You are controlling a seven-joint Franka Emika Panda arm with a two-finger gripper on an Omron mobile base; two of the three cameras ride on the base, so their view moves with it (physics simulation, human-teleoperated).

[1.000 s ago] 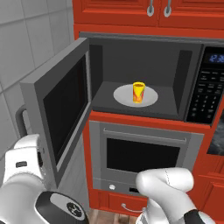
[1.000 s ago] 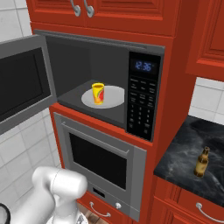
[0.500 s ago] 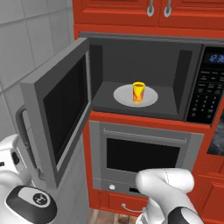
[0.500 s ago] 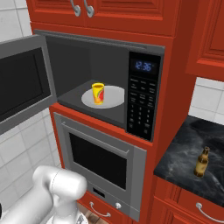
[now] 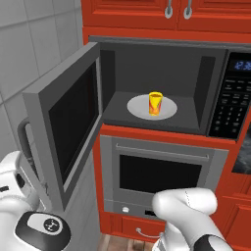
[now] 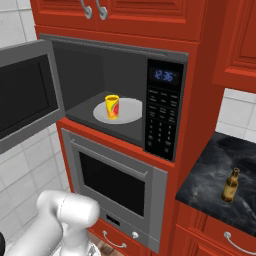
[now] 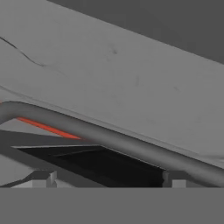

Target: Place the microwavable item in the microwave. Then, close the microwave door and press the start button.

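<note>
The yellow cup (image 5: 155, 103) is sitting upright on the white turntable plate (image 5: 169, 112) inside the microwave (image 6: 125, 65), while my claw (image 7: 107, 178) is hanging wide open, gripping nothing, just beside the door's bar handle (image 7: 109, 140) slanting across my hand view.
</note>
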